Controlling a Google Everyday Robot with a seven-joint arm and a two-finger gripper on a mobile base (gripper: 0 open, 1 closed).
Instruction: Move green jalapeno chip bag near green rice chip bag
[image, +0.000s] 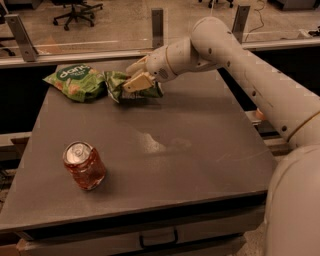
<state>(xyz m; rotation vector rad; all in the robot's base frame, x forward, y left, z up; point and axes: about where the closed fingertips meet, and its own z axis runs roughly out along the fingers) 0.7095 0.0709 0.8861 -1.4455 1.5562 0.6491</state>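
Sitting low over the far edge of the table (200, 140), left of that edge's middle, the tool (131, 78) is opening and letting go of the green jalapeno chip bag (116, 86). One pale finger is reaching across the bag's front and the other is showing above it. The dark olive bag is lying crumpled under the tool, tilting toward the far left corner. Whether its underside is resting on the table or hanging just above it cannot be told. The bag's left end is lying just beside the green rice chip bag (75, 81), and the two appear to be touching. The bright rice bag is lying flat in the far left corner, logo facing up. The white arm (235, 50) is reaching in from beyond the right edge. A red soda can (85, 166) is standing near the near left corner, well apart from both bags.
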